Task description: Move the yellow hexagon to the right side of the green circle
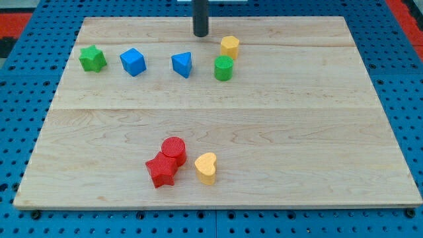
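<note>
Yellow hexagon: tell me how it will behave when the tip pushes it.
The yellow hexagon looks squat and flat-based, so it probably slides rather than tips. Its flat sides may make it turn under an off-centre push. It sits close to the green circle, so it could nudge it.

Bench (297,132): pale wood planks, visible grain, smooth, soft sheen. Around it, blue perforated board (410,99), matt. Rod with my tip (201,34): dark, matt, smooth. Blocks look like matt plastic with fine ridged layer lines: red circle (174,150), red star (162,171), yellow heart (206,166), yellow hexagon (229,47), green circle (223,67), blue cube (133,61).
</note>
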Tool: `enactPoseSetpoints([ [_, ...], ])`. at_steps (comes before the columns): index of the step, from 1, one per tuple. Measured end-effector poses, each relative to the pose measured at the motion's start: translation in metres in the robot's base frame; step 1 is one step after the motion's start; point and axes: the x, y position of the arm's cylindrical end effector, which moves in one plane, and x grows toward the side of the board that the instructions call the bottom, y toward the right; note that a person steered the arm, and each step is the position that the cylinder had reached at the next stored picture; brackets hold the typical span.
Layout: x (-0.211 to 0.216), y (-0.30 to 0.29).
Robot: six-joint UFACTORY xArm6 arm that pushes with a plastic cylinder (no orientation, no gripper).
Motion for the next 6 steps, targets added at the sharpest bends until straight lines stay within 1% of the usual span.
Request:
enactPoseSetpoints([
  [1,0.021,0.055],
  [3,0.115,0.157],
  [4,0.132,0.183],
  [5,0.108,0.204],
  [6,0.075,0.151],
])
